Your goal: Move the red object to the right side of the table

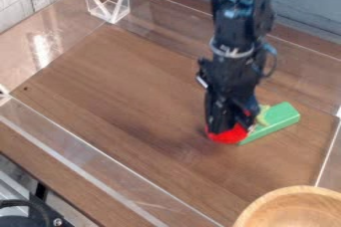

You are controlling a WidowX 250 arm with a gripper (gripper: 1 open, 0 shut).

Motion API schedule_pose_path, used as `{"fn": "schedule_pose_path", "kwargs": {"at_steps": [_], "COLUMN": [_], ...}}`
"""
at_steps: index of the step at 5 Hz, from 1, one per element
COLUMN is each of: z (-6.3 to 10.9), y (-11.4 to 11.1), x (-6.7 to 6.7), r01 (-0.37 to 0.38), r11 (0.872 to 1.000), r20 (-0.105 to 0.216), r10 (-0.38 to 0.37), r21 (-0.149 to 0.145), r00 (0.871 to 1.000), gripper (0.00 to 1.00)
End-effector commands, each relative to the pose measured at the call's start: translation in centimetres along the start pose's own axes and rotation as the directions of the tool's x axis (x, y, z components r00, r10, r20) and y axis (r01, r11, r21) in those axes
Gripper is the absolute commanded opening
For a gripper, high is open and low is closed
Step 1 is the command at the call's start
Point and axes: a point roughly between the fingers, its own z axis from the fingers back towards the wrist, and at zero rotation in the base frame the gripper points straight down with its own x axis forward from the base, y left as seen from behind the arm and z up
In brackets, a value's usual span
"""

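Camera view, looking down across the table [120, 82]: brown wood grain, low clear walls all round; over the right half, the gripper [225, 121] pointing straight down, fingers drawn together and clamped on the top of the red object [229, 134]; only the lower rim of the fruit visible beneath the dark fingertips, leaf and stem showing to the right of them; cannot tell whether resting on the wood or held just above it. Sits hard against the near left end of the green block [277, 118], touching or all but touching; well apart from the wooden bowl [296, 211] at the bottom right corner and from the clear stand [107, 4] at the far left.

Judged as the placing step; fruit already in the right part of the table, so little left of the task but setting down and letting go. Next calls for lowering fully onto the wood, then parting the fingers gently and withdrawing straight up; round, so likely to roll once freed; better released low and with no sideways push. Worth minding the block too; easily nudged toward the right wall, and close enough to knock the fruit off its spot.
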Motion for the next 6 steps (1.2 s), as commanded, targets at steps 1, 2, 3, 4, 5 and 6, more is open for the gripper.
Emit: {"fn": "schedule_pose_path", "kwargs": {"at_steps": [1, 2, 3, 4, 5, 6], "z": [2.7, 3.5, 4.0, 3.1, 1.9, 0.7], "y": [0.4, 0.4, 1.2, 0.1, -0.9, -1.9], "x": [-0.2, -0.7, -1.0, -1.0, -1.0, -0.9], "r01": [-0.055, -0.109, -0.038, -0.097, -0.154, -0.211], "r11": [0.998, 0.993, 0.998, 0.995, 0.988, 0.978], "r20": [0.041, 0.032, 0.033, 0.045, 0.063, 0.084], "r10": [0.054, 0.108, 0.037, 0.096, 0.153, 0.209], "r21": [0.032, 0.038, 0.045, 0.033, 0.021, 0.011], "r00": [0.998, 0.994, 0.999, 0.994, 0.986, 0.974], "gripper": [0.00, 0.00, 1.00, 1.00, 1.00, 1.00]}}
